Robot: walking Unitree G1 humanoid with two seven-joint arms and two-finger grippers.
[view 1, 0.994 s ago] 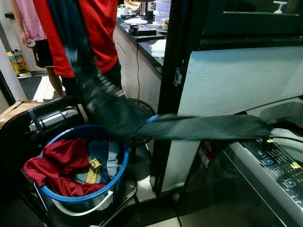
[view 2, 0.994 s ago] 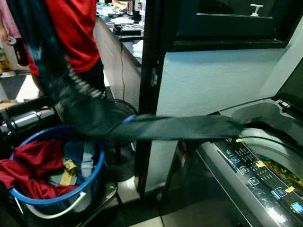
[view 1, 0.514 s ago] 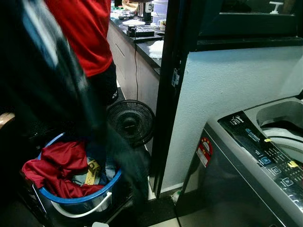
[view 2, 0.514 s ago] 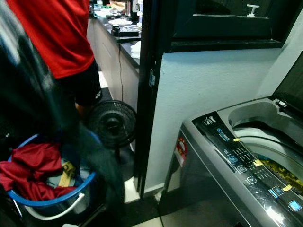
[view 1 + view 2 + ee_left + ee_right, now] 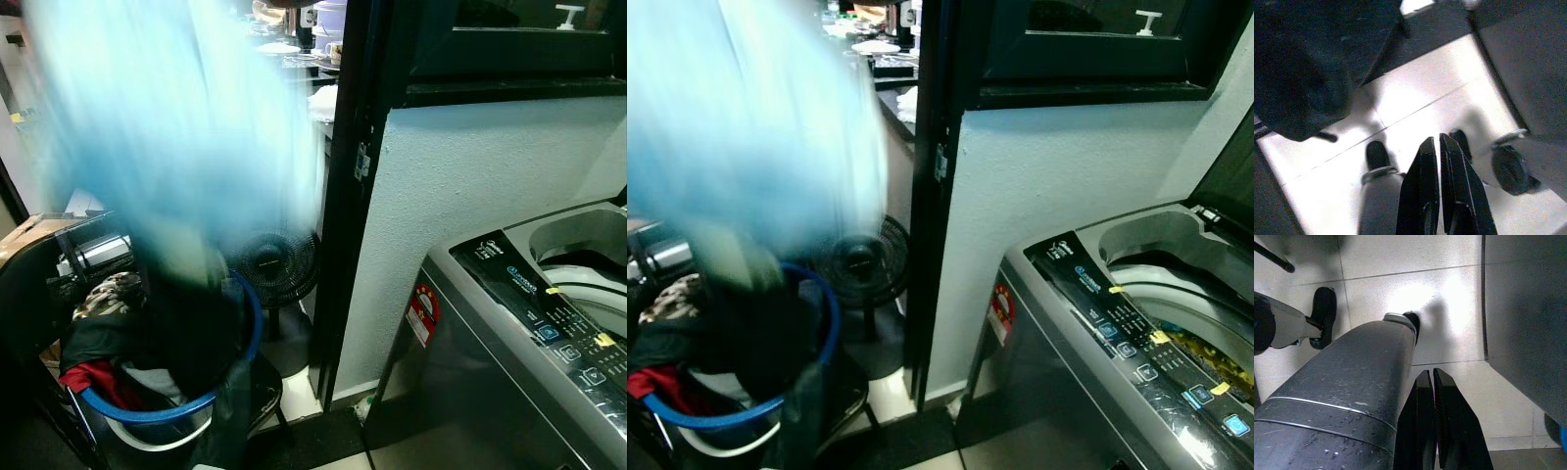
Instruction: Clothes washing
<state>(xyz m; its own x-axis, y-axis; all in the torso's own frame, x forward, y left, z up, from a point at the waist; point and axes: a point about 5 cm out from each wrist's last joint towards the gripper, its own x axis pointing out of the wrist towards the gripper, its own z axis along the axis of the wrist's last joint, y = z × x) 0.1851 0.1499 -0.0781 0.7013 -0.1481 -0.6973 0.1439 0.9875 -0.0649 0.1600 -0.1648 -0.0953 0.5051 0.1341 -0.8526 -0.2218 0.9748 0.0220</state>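
Note:
A blue laundry basket (image 5: 240, 338) stands at lower left, holding dark clothes (image 5: 186, 333) and a bit of red cloth (image 5: 93, 377). A blurred light-blue garment (image 5: 167, 127) sweeps through the air above it. The open top-load washing machine (image 5: 529, 323) is at right, with its drum opening (image 5: 588, 264) and control panel (image 5: 554, 323). My left gripper (image 5: 1439, 147) hangs shut over the tiled floor. My right gripper (image 5: 1432, 379) also hangs shut, beside my silver leg (image 5: 1342, 396).
A black standing fan (image 5: 279, 269) sits on the floor by a black door frame (image 5: 353, 196). A kitchen counter (image 5: 304, 59) with dishes runs behind. A dark chair edge (image 5: 39, 284) is at far left. White tile floor (image 5: 1415, 298) lies below.
The dark garment that stretched from the washer now lies in the basket. The person in red is hidden behind a blurred light-blue garment moving across the view.

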